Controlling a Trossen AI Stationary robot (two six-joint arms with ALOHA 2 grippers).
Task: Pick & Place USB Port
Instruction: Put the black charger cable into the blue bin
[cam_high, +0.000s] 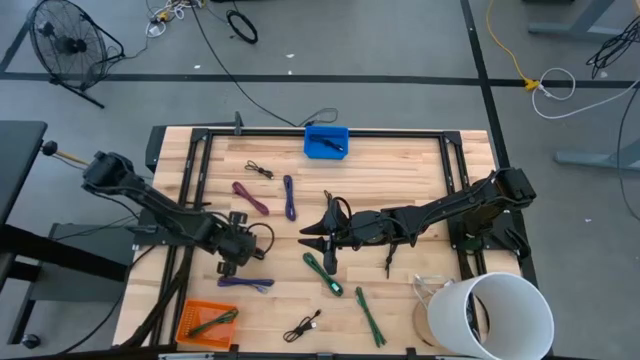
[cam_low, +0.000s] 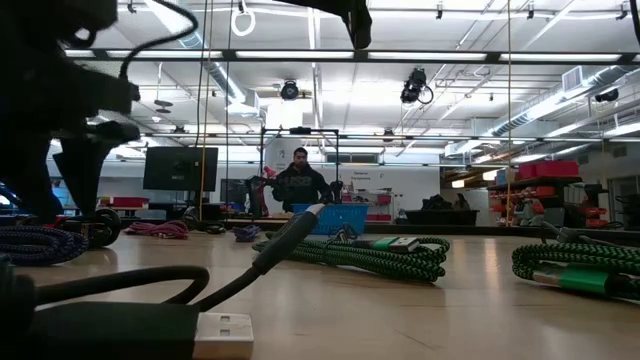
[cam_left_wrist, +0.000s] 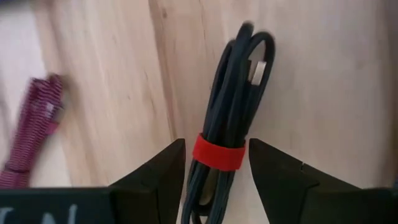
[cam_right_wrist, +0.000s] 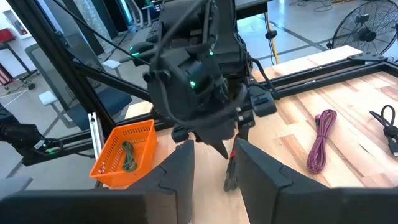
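A dark blue USB cable bundle (cam_left_wrist: 231, 93), bound by a red band (cam_left_wrist: 217, 152), lies flat on the wood table. In the high view it is the dark cable (cam_high: 246, 283) under my left gripper, left of the table's centre. My left gripper (cam_left_wrist: 216, 155) (cam_high: 232, 262) points down over it, open, with one finger on each side of the red band and close to it. My right gripper (cam_high: 322, 242) (cam_right_wrist: 214, 165) is open and holds nothing. It hovers over the table's middle, facing the left gripper (cam_right_wrist: 227, 146).
Blue bin (cam_high: 326, 141) at the far edge. Orange basket (cam_high: 207, 320) with a green cable at the near left corner. White bucket (cam_high: 495, 315) at the near right. Loose cables: maroon (cam_high: 250, 197), purple (cam_high: 289, 197), black (cam_high: 258, 169), green (cam_high: 322, 272) (cam_high: 370, 315). A person (cam_low: 300, 185) stands beyond the table.
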